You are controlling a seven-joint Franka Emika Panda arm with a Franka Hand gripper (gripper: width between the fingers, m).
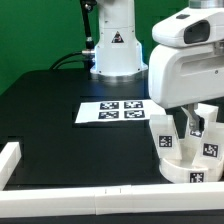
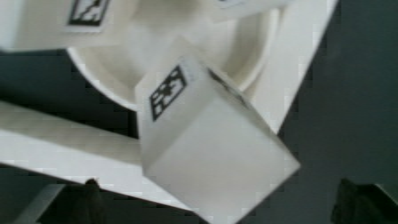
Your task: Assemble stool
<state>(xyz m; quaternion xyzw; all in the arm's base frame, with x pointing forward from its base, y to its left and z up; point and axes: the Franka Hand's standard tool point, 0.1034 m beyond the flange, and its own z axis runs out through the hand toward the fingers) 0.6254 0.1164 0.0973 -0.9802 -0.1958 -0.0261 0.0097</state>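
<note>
The wrist view looks closely at one leg (image 2: 210,150), a blocky white piece with a square tag on its side, standing in the seat (image 2: 178,55), whose curved rim runs behind it. The two dark fingertips (image 2: 73,200) show only at the picture's edge, set wide apart on either side of the leg and touching nothing.

The exterior view gives the wider scene. Nearest runs a white rail (image 1: 90,190) along the table's front edge, with a short return at the exterior view's left. Just behind it, at the exterior view's right, the seat (image 1: 185,170) lies flat with tagged legs (image 1: 165,135) standing in it. The gripper (image 1: 192,126) hangs right above them, its body covering only a little of the pile; how many legs there are cannot be told.

The table (image 1: 50,110) is black. The marker board (image 1: 112,112) lies mid-table, well apart from the seat. Farther back stands the arm's base (image 1: 113,45) before a green wall.
</note>
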